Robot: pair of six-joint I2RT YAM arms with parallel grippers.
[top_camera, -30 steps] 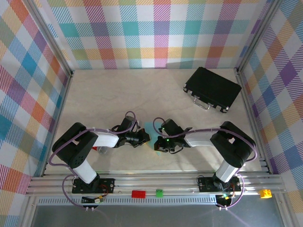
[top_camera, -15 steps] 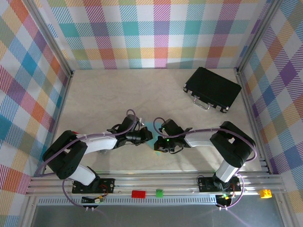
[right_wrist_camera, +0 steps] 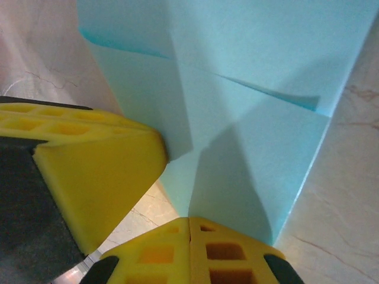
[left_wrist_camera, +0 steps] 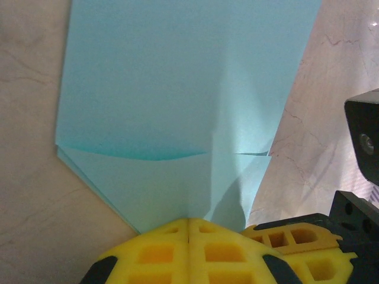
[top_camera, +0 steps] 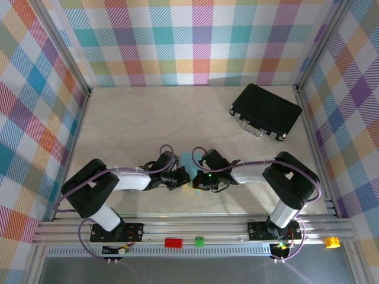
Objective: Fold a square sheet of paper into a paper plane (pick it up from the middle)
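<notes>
From above, the two arms meet at the middle of the desk [top_camera: 130, 124], near its front edge. The left claw [top_camera: 180, 176] and the right claw [top_camera: 198, 177] point at each other, tips almost touching. Between them lies the paper [top_camera: 188, 160], light blue. The claws cover part of it, but from above a broad piece shows past the tips on the far side, and a small point on the near side.

From the left wrist, the paper spreads away from the yellow fingers [left_wrist_camera: 154, 254], which are pressed together with no gap. The picture's top edge cuts the sheet off. A folded flap crosses it, and a pointed lower layer runs in beneath the fingertips. Whether the tips pinch that layer or just press on it cannot be told. The right claw's yellow fingers [left_wrist_camera: 296, 236] sit at the lower right, on the paper's edge.

From the right wrist, the right claw is likewise closed tight, and the paper's folded layers reach down to its tips. The left claw's yellow finger [right_wrist_camera: 100, 171] touches the sheet from the left.

A black case [top_camera: 266, 110] lies far right at the back, well apart from the paper.
</notes>
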